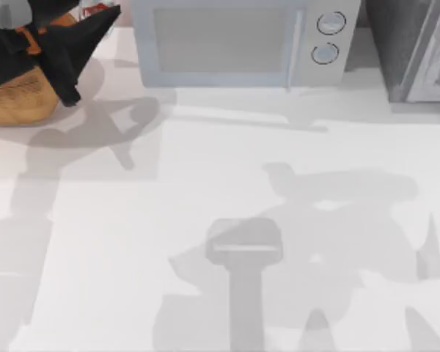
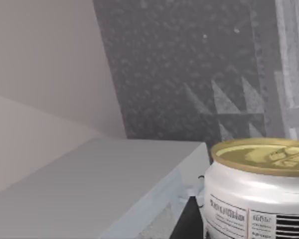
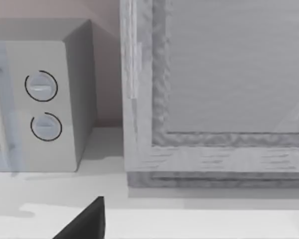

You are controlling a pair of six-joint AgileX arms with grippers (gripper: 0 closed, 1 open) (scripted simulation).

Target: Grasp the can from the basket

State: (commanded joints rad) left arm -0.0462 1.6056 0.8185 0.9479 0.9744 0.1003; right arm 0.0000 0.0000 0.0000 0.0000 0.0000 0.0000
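Close in the left wrist view stands the can [image 2: 259,199], white-labelled with a gold top, and a dark finger [image 2: 187,221] lies against its side. It hangs level with the microwave's roof. In the top view my left gripper [image 1: 103,16] is at the far left corner, raised above the tan woven basket [image 1: 15,106] and shut on the can [image 1: 95,9], of which a white and red sliver shows. The arm covers most of the basket. In the right wrist view one dark fingertip [image 3: 84,221] of my right gripper pokes in over the table.
A pale grey microwave [image 1: 235,44] stands at the back centre, its two dials [image 3: 42,107] facing the right wrist camera. A grey speckled cabinet [image 1: 411,51] fills the back right corner. Arm shadows lie across the white table [image 1: 205,161].
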